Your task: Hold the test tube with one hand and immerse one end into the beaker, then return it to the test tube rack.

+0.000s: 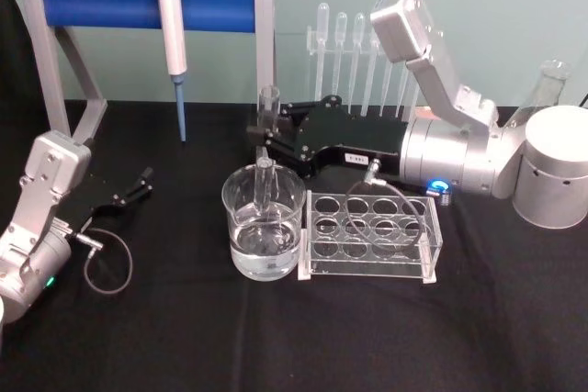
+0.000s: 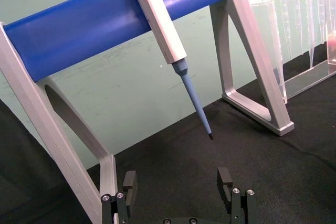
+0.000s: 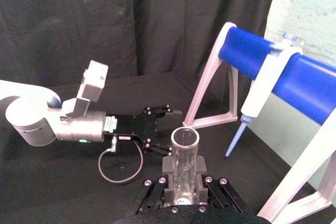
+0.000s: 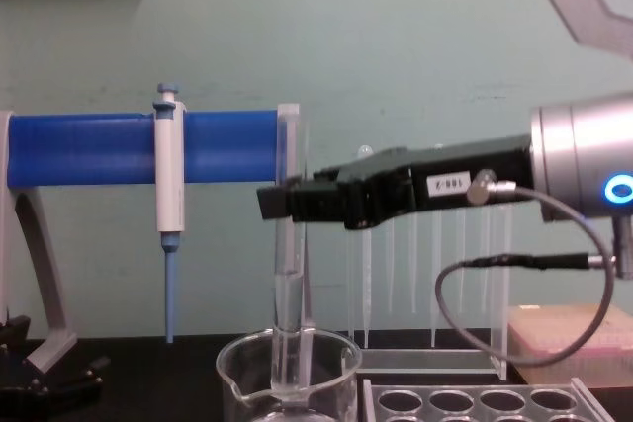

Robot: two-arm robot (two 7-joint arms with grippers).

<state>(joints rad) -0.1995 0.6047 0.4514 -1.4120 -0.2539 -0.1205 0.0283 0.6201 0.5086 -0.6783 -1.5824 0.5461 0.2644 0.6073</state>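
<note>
My right gripper (image 1: 266, 135) reaches in from the right and is shut on the upper part of the test tube (image 1: 268, 103), holding it upright. The tube's lower end hangs inside the beaker (image 1: 241, 204), which holds clear water; the tip reaches about the water's surface. From the side, the gripper (image 4: 287, 201) clamps the tube (image 4: 289, 313) above the beaker (image 4: 331, 368). The right wrist view looks down the tube's open mouth (image 3: 185, 148) between the fingers (image 3: 184, 182). My left gripper (image 1: 142, 181) rests open on the table at the left, its fingers (image 2: 177, 182) spread with nothing between them.
A clear tube rack (image 1: 372, 231) stands just right of the beaker. Behind are a blue-barred stand (image 1: 101, 2) with a hanging micropipette (image 1: 172, 34), a rack of plastic pipettes (image 1: 358, 52), and a flask (image 1: 547, 84) at far right. A black cloth covers the table.
</note>
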